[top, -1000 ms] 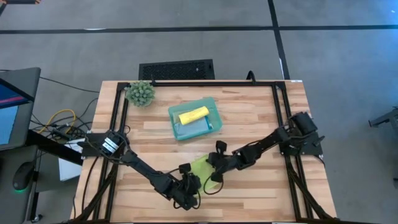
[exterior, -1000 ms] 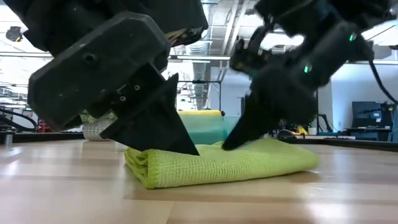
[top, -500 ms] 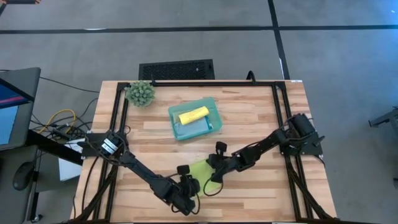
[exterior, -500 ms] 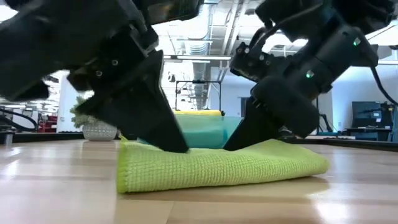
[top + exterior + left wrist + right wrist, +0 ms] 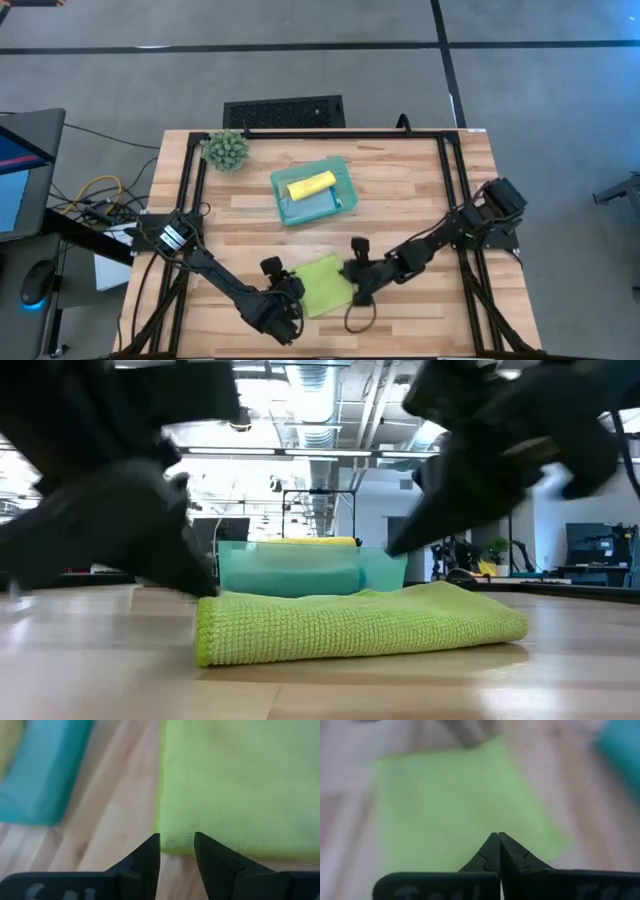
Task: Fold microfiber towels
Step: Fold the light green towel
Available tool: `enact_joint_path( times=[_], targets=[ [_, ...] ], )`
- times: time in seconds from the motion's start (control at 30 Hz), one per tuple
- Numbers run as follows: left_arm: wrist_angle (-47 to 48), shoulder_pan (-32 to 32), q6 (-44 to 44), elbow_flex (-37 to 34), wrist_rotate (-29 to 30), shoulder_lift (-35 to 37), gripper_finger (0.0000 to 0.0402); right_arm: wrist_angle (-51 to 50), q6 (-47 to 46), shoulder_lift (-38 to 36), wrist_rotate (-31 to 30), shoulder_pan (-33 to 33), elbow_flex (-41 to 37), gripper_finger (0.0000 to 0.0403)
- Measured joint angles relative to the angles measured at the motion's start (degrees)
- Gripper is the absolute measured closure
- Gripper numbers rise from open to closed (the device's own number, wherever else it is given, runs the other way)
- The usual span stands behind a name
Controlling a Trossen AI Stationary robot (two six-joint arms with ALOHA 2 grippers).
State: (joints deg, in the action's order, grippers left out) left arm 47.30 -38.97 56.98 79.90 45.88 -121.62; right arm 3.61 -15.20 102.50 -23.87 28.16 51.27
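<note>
A lime towel lies folded flat on the bench, near the front edge and between the two arms. In the low view its folded edge faces the left side and the layers sit neatly on each other.

The left tool is just beside the towel's left edge, apart from the cloth. Its fingers stand a little spread with a gap between them, and nothing is in that gap; the towel's edge lies just ahead of the tips.

The right tool is just off the towel's right edge. Its fingers are pressed together, pinching nothing, with the green cloth lying beyond them.

Farther back on the bench sits a teal tray with a yellow towel and a light blue one in it. A spiky plant ball stands at the back left corner.
</note>
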Motion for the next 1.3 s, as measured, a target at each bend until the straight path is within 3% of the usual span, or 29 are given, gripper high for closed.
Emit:
enact_joint_path(
  times=[0.17,0.3,0.53,0.73,0.83,0.97,1.13,1.3],
  targets=[
    [0.8,0.4,0.7,-2.3,-2.7,0.0,0.0288,-0.1,2.2,1.5,12.7,3.1,0.1,0.0388],
    [4.8,0.4,0.5,-0.8,-1.2,0.0,0.0288,0.6,5.2,3.6,17.4,4.0,0.0,0.0388],
    [11.6,0.4,5.1,3.6,6.5,0.0,0.0288,-0.1,8.3,0.6,17.3,4.0,-0.1,0.0389],
    [1.2,2.1,2.0,1.1,5.1,-0.1,0.0288,5.9,4.5,-1.6,9.3,2.6,0.0,0.0388],
    [-2.8,3.3,1.7,-1.3,1.9,-0.4,0.0288,9.8,2.3,1.5,8.8,0.4,0.1,0.0388],
    [-5.0,4.0,1.6,-4.5,0.2,-0.2,0.0288,6.9,0.8,6.1,9.3,-1.7,-0.1,0.0388],
    [-4.6,4.1,3.6,-6.8,8.1,-0.5,0.0288,4.4,-0.2,8.0,8.4,-2.6,0.3,0.0389],
    [-2.7,4.3,0.8,-5.3,14.7,-0.5,0.0288,-1.6,-9.6,5.6,6.7,-1.4,0.1,0.039]
  ],
)
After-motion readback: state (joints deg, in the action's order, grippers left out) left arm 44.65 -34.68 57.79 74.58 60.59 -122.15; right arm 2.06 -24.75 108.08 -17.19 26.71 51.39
